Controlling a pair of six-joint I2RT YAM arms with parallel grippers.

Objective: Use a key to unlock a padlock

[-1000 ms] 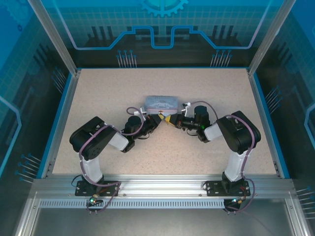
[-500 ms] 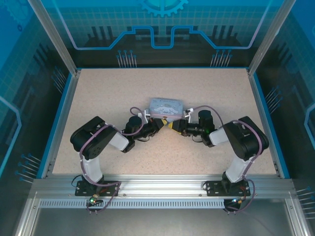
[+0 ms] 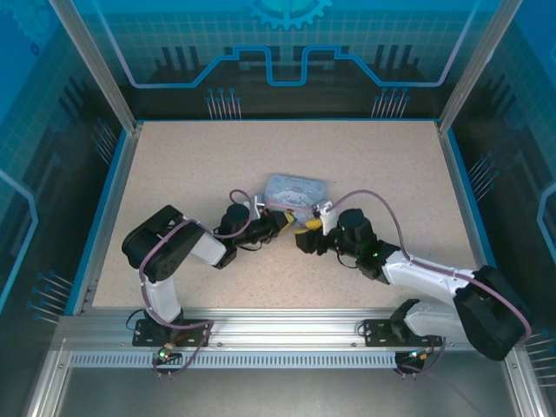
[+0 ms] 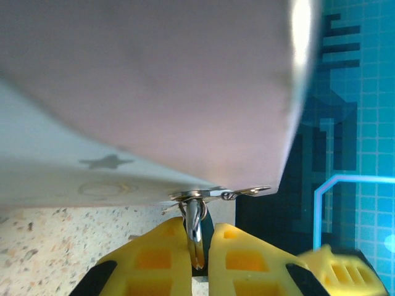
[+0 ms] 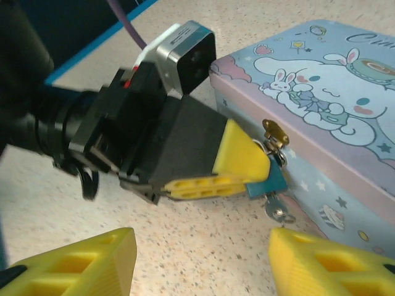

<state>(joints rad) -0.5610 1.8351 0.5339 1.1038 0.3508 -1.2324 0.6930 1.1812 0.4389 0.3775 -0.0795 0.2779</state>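
The teal padlock [image 5: 270, 180] hangs by its thin shackle [image 4: 195, 225] from the brass hasp [image 5: 274, 133] of the pale-blue cartoon tin [image 5: 321, 105]. My left gripper [image 5: 256, 169] is shut on the padlock, its yellow fingers [image 4: 154, 259] pressed against both sides. The small metal key [image 5: 275, 208] sticks out of the padlock's underside, with a ring at its end. My right gripper [image 5: 203, 246] stands open a short way in front of the lock and touches nothing. From above, the left gripper [image 3: 282, 221] and the right gripper [image 3: 306, 236] meet just in front of the tin [image 3: 295, 188].
The speckled table [image 3: 191, 174] has free room on all sides of the tin. Blue rails and glass walls [image 3: 111, 187] bound it. The left wrist camera housing [image 5: 185, 52] and a purple cable [image 5: 126, 21] sit close to the tin's corner.
My right gripper has drawn back from the padlock toward the near edge, the arm now stretched low. The tin has slid slightly right. The left gripper has kept its hold.
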